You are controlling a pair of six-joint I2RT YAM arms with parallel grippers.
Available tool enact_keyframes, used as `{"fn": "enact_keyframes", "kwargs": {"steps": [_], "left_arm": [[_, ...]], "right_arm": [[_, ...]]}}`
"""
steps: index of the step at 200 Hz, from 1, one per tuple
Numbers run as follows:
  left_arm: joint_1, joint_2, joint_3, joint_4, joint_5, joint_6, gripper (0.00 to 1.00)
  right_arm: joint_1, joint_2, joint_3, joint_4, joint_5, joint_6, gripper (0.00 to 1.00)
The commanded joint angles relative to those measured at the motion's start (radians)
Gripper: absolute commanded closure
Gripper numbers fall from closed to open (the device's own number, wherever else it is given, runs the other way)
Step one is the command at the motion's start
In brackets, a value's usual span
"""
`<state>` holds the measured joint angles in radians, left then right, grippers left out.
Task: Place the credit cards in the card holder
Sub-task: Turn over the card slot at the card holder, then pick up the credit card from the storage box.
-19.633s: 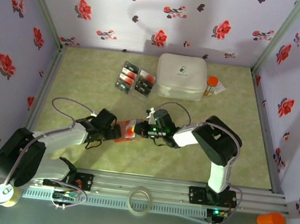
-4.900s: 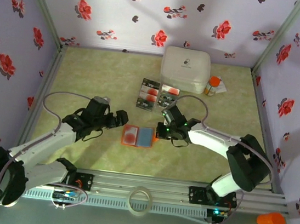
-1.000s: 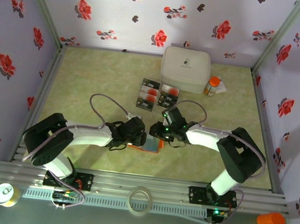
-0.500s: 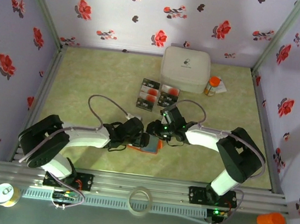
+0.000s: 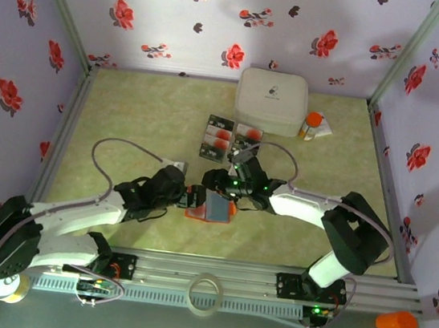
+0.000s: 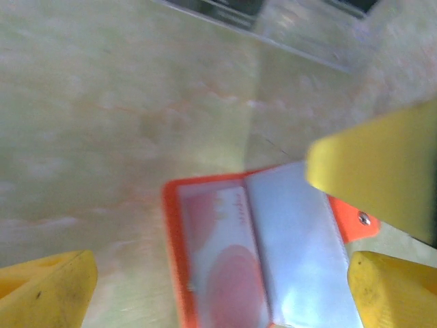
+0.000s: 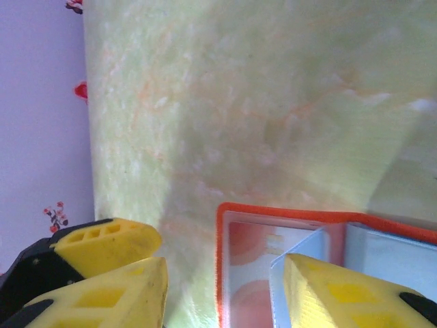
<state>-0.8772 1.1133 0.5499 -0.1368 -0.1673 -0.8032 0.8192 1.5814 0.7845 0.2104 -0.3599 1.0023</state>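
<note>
We see the card holder (image 5: 215, 209) lying open on the bench (image 5: 129, 112). Our left fingers (image 6: 48, 290) spread wide around it, and the right fingers (image 7: 341, 290), also apart, straddle its orange edge. Credit cards (image 5: 219, 140) lie just beyond, with bare bench to its left.

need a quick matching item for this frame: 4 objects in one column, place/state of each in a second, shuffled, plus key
Things
1. card holder
2. credit cards
3. big box
4. pill bottle

Place or state
A. orange cap, just right of the box
B. lying open, pockets facing up
C. white, rounded corners, farthest back
D. spread flat in a cluster on the near side of the box

Pairs: 1-B, 2-D, 3-C, 4-A
</note>
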Motion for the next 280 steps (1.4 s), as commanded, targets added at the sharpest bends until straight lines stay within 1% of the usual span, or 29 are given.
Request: {"fn": "enact_keyframes", "kwargs": {"steps": [1,32,79,133,160,193,229,280], "left_arm": [[0.065,-0.076,-0.025,-0.003,-0.071,-0.035,0.04],[0.116,-0.142,-0.05,-0.038,-0.064,-0.035,0.04],[0.135,-0.157,-0.073,-0.052,-0.048,-0.037,0.04],[0.135,-0.137,-0.097,-0.043,-0.026,-0.042,0.04],[0.135,-0.112,-0.102,-0.027,-0.013,-0.045,0.04],[0.135,-0.091,-0.102,-0.014,-0.003,-0.043,0.04],[0.135,-0.071,-0.1,-0.005,0.012,-0.04,0.04],[0.133,-0.033,-0.113,0.015,0.038,-0.039,0.04]], "right_arm": [[0.051,0.042,0.028,-0.028,-0.014,0.014,0.5],[0.078,0.12,0.06,0.012,-0.012,0.04,0.51],[0.089,0.232,0.071,0.114,-0.017,0.087,0.52],[0.09,0.222,0.045,0.146,-0.011,0.102,0.57],[0.088,0.194,0.047,0.111,0.008,0.083,0.64],[0.088,0.181,0.047,0.065,0.033,0.061,0.84],[0.087,0.204,0.045,0.061,0.048,0.058,1.0],[0.082,0.268,0.043,0.1,0.049,0.075,1.0]]}}
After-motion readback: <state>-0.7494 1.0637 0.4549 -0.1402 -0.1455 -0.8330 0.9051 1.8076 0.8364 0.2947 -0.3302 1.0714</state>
